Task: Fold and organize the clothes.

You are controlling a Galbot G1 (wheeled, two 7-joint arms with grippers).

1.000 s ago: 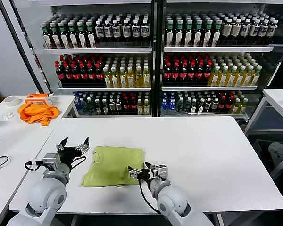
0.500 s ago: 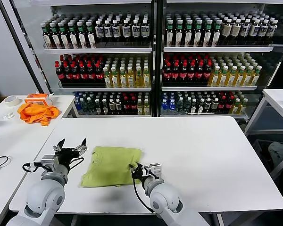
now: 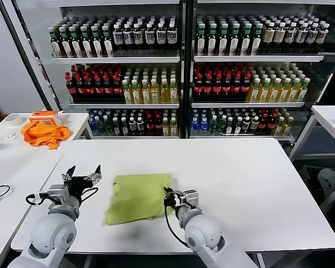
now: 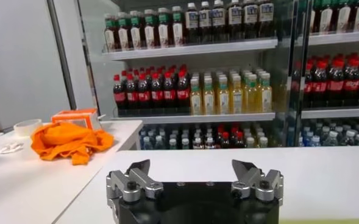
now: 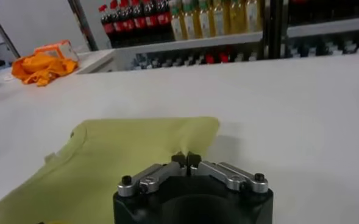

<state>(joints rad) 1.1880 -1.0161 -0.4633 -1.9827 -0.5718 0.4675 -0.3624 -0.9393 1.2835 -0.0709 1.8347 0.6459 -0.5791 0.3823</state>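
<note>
Pinching the near right edge of the T-shirt [image 3: 138, 197] was the right gripper [image 3: 168, 196], at about six o'clock on the white table [image 3: 251, 178] in the head view. Its jaws were seen fully closed in the right wrist view, the fingertips [image 5: 186, 159] meeting at the cloth's edge; whether fabric was actually caught between them could not be told for certain, though the hem appeared to be nipped there. The shirt lay already folded into a compact, slightly skewed rectangle near the table's front, at roughly six o'clock, with no printed graphic showing.

At about eight o'clock, just beside the shirt's left side but apart from it, the left gripper [image 3: 83, 176] was held above the table with its jaws spread wide and nothing between them.

The step in hand was judged to be a late one: sliding the folded shirt to the right across the table. For the next move, the pinched edge would need to be drawn gently across to the right with the lower layers being dragged along.

Farther off, at ten o'clock on a neighbouring table, an orange cloth [image 3: 43, 133] was left lying, and shelves of bottles [image 3: 178, 78] stood at twelve o'clock.
</note>
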